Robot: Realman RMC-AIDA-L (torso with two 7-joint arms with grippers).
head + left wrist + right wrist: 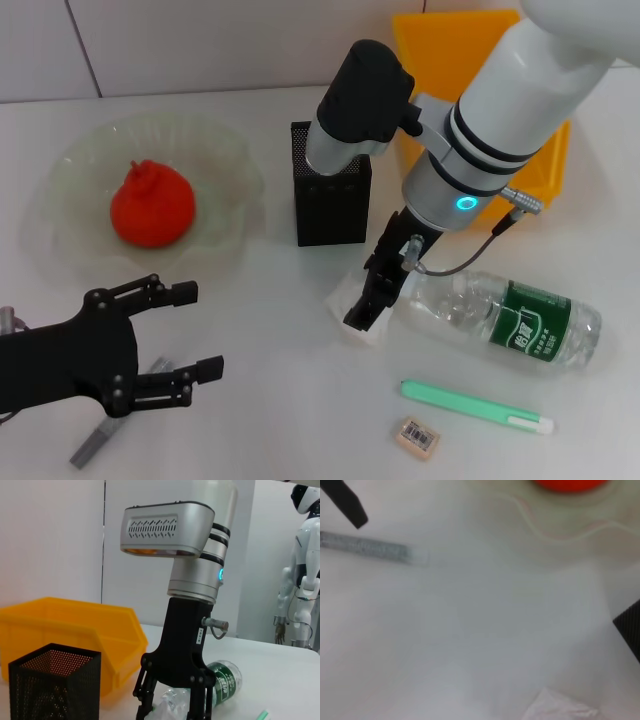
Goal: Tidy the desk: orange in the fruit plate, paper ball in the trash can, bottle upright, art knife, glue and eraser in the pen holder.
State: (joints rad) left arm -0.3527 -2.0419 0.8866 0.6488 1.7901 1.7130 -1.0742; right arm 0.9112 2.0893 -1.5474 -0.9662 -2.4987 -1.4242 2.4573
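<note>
Currently the right hand (368, 305) is down at the white surface (270, 330) in front of the pen holder (331, 200), its black fingers straddling the paper ball (352, 300); from the left wrist view the fingers (144, 690) sit either side of the white wad, but whether they actually pinch it I cannot tell. Pen holder stands upright, with the trash can (545, 165) just behind it and to its right. Orange (152, 205) already rests in the fruit plate (225, 150), which lies to the left of the pen holder. Bottle (505, 320) lies on its side in front of and right of the pen holder, its neck end close to the paper ball. Nearer than the bottle lies a green pen-like stick (475, 406), and just beside that the eraser (418, 436). Left hand (170, 345) hovers well in front of the fruit plate, fingers spread wide, holding nothing; a grey stick-shaped item (98, 440) lies partly under it.
</note>
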